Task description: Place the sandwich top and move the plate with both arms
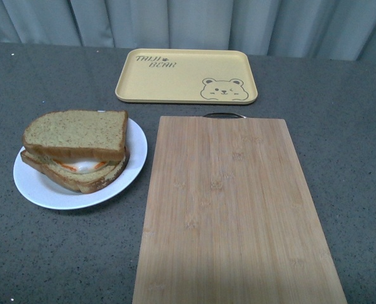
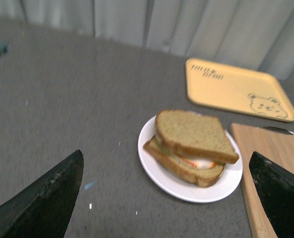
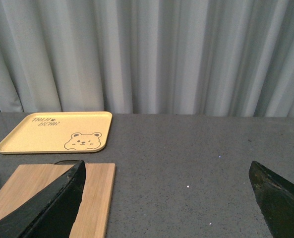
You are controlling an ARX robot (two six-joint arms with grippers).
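The sandwich top (image 1: 77, 133), a tan-green speckled slice with brown crust, lies on the egg-topped slice on the white plate (image 1: 38, 189) at the left of the table. It also shows in the left wrist view (image 2: 194, 134), on the plate (image 2: 174, 186). My left gripper (image 2: 169, 198) is open and empty, hovering short of the plate. My right gripper (image 3: 169, 198) is open and empty over bare table, to the right of the wooden board. Neither arm shows in the front view.
A bamboo cutting board (image 1: 229, 209) lies at centre right, also in the left wrist view (image 2: 265, 163) and the right wrist view (image 3: 94, 198). A yellow bear tray (image 1: 186, 76) sits at the back, before grey curtains. The table is dark grey.
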